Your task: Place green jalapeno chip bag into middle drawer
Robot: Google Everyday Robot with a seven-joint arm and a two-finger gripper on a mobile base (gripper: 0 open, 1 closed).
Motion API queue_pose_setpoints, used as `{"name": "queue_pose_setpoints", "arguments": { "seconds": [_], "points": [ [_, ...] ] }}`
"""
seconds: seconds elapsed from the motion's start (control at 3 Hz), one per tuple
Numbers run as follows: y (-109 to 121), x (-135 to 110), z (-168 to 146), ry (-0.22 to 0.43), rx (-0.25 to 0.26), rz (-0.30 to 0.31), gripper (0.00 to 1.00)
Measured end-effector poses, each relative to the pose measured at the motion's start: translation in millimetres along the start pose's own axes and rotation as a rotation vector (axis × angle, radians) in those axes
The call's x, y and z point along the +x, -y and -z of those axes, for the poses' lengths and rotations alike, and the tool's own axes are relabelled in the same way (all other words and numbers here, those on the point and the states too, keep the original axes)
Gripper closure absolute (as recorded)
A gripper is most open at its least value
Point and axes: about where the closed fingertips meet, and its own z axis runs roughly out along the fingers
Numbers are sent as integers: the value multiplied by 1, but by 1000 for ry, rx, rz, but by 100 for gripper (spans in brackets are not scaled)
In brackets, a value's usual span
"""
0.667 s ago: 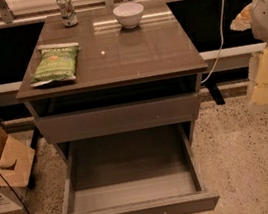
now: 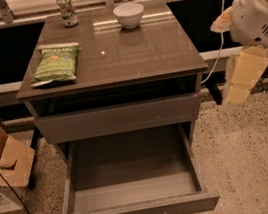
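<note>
Lying crinkled, green bag [image 2: 56,64] — tool [image 2: 238,88] right

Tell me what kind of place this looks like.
Probably an office or lab space: speckled terrazzo floor, opened cardboard box at left, grey drawer cabinet. The robot's hand hangs right of the cabinet.

Dim, warm indoor light. The glossy brown tabletop [image 2: 160,49] carries pale streaks of glare near the white ceramic bowl [image 2: 129,14] and one small bright spot. Deep shadow fills the gap under the top. The open grey middle drawer [image 2: 135,212] is softly, evenly lit. The pale cream gripper [image 2: 241,82], to the right of the tabletop, catches brighter light.
</note>
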Motion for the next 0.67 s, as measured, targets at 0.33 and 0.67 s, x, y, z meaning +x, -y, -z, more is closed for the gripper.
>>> {"name": "queue_pose_setpoints", "arguments": {
  "seconds": [0.33,0.67],
  "points": [
    [4,-31,-21,76,-9,36,0],
    [12,-61,-40,147,-11,53,0]
  ]
}}
